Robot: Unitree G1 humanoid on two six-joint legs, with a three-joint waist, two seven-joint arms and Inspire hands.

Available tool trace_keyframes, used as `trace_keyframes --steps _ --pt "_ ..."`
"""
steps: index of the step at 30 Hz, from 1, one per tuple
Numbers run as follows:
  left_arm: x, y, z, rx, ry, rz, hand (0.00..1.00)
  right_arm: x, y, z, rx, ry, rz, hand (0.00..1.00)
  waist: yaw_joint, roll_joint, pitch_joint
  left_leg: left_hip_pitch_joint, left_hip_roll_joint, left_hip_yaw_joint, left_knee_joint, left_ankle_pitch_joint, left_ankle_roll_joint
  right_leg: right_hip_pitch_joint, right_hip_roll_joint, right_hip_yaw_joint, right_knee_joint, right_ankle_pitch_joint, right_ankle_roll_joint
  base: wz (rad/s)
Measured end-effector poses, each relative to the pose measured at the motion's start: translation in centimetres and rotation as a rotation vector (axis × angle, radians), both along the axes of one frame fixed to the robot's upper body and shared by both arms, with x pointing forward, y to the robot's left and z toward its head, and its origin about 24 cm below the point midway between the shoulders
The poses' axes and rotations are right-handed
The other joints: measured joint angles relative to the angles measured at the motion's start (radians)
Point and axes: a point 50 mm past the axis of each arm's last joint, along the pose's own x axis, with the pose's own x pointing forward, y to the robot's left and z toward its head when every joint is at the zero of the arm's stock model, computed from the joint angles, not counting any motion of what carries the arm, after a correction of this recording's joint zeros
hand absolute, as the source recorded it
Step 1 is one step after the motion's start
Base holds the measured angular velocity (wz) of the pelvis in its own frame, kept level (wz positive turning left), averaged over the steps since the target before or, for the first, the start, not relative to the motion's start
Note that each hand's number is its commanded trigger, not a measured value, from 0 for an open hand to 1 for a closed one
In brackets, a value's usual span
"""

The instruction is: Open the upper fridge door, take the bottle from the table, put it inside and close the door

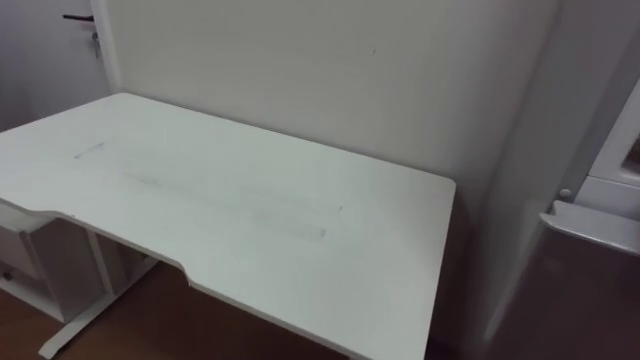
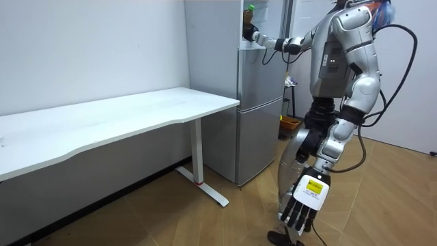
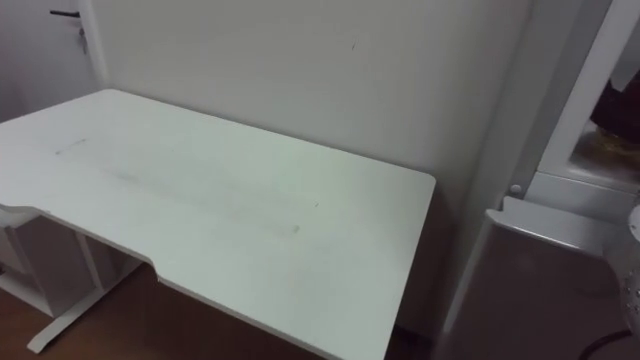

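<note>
Bottle (image 2: 249, 15), one, by right robot hand (image 2: 252, 34)

The green-capped bottle (image 2: 250, 12) stands upright in the open upper compartment of the silver fridge (image 2: 259, 102).

The robot stands on the floor (image 2: 171, 219) before a fridge (image 2: 212, 82), past the table's end. Its right hand (image 2: 254, 35) is raised inside the fridge's upper compartment (image 2: 270, 17), fingers open beside a bottle (image 2: 250, 9) whose top stands above them. Directly below those fingers is the fridge's lower door (image 2: 261, 130). Lower, and to the left of them, a table (image 1: 250, 200) runs along the wall (image 1: 330, 80), its end just beside the fridge. A drawer unit (image 1: 20, 250) sits under the table's far left end. The left hand (image 2: 307, 198) hangs low by the robot's leg, fingers (image 2: 293, 220) pointing at the floor, well apart from the fridge.
</note>
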Motion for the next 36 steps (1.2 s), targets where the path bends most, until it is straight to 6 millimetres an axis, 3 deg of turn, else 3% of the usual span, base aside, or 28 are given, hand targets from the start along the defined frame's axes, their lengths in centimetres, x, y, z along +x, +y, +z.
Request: trace_keyframes --steps 10,12,14,25,36 --pt "0.0 0.4 0.2 0.002 0.001 -0.01 0.0 0.0 0.0 0.1 0.003 -0.001 0.003 0.0 -0.003 -0.008 0.0015 -0.002 0.001 0.004 0.001 0.0 0.0 -0.001 0.0 -0.002 -0.001 0.0 0.001 0.0" --pt "-0.1 0.5 0.2 0.007 0.004 -0.011 0.0 0.0 0.1 0.1 0.004 -0.003 0.006 0.0 -0.003 -0.01 -0.0009 -0.002 0.002 0.007 0.0 0.0 0.0 -0.005 -0.001 -0.002 0.0 0.0 0.001 -0.02" --pt "-0.3 0.7 0.3 0.017 0.009 -0.006 0.0 0.0 0.2 0.3 0.006 -0.002 0.013 0.0 -0.006 -0.015 -0.0091 0.001 0.003 0.012 -0.002 0.0 0.0 -0.005 -0.001 -0.002 -0.001 0.002 -0.001 -0.02" --pt "-2.7 1.2 0.5 0.033 0.036 0.078 0.0 -0.2 1.6 0.1 0.005 0.015 0.097 0.0 -0.038 -0.001 -0.0142 0.093 -0.003 0.03 -0.075 0.005 0.001 0.064 -0.001 0.013 -0.026 0.0 0.008 -0.02" --pt "0.8 1.5 0.4 0.017 -0.032 0.125 0.0 0.1 2.8 0.2 0.026 0.079 0.195 0.0 -0.081 -0.026 -0.0137 0.142 -0.004 0.059 -0.118 0.007 0.0 0.084 0.001 0.046 -0.031 -0.005 0.012 -0.08"
